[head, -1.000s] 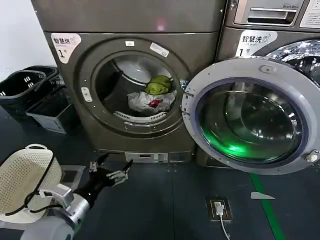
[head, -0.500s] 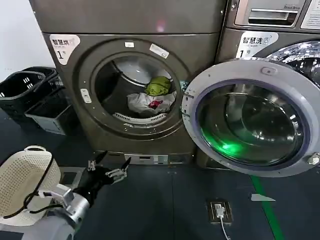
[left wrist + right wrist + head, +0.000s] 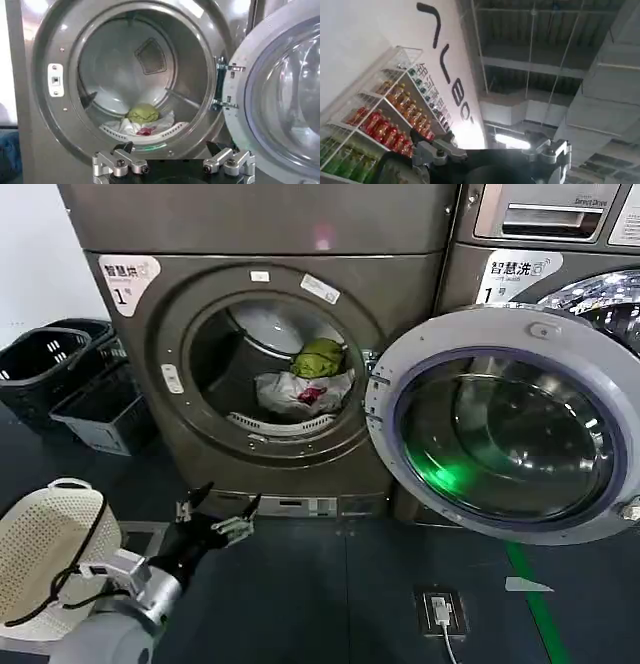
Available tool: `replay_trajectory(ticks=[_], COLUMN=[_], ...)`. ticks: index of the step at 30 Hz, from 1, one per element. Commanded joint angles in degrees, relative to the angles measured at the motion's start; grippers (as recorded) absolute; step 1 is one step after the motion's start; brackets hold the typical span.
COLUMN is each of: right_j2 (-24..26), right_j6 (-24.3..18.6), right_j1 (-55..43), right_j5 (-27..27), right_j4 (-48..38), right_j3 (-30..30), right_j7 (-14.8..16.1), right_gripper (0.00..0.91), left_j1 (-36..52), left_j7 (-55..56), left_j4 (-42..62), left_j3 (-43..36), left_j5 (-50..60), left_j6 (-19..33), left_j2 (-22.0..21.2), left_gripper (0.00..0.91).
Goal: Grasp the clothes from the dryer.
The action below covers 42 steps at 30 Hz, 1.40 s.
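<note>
- The left gripper (image 3: 218, 517) hangs low over the dark floor (image 3: 350, 604), in front of the dryer's bottom edge, with its fingers spread wide and nothing between them. From the left wrist, the two fingertips stand apart on either side of the round opening.
- Beside that arm, nearer the robot, a white perforated basket (image 3: 45, 549) sits at the floor's left edge.
- The dryer (image 3: 130, 374) stands just beyond the gripper, its door (image 3: 500, 424) swung fully open to the right, so the opening is unobstructed.
- The clothes (image 3: 305, 379) lie inside the drum, on its floor toward the right side of the opening: a white-grey piece with a red mark below, and a yellow-green piece (image 3: 142, 112) bunched on top of it, the two touching.
- From the left gripper the bundle lies ahead, above and somewhat to the right, well apart. The heap has no clear long axis; it is a soft, rounded mound, a little wider than it is tall.
- The left arm is plainly the nearer one. My judgement is that the reach has to rise over the lower lip of the opening and go inward, staying clear of the door hinge (image 3: 222, 85) on the right.
- The right gripper (image 3: 490, 152) points up toward a ceiling and a drinks shelf (image 3: 385, 125), away from the work, its fingers apart and empty.
</note>
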State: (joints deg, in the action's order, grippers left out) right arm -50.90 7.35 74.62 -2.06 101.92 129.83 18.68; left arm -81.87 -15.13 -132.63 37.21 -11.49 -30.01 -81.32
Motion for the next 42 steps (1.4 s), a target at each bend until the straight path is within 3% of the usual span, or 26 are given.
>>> replay_trajectory(ticks=[1, 42], right_j2=[0.02, -0.55], right_j6=[-0.12, -0.18], right_j1=[0.02, 0.16], right_j5=[-0.15, -0.53], right_j4=[0.10, 1.01], right_j3=[-0.03, -1.09], right_j7=[0.05, 0.22], right_gripper=[0.907, 0.907], left_j1=[0.08, -0.20], left_j7=[0.18, 0.33], left_j4=[-0.07, -0.40], left_j3=[0.20, 0.02], left_j5=[-0.07, 0.61], left_j6=[0.30, 1.13], left_j2=[0.14, -0.11], left_gripper=[0.907, 0.907])
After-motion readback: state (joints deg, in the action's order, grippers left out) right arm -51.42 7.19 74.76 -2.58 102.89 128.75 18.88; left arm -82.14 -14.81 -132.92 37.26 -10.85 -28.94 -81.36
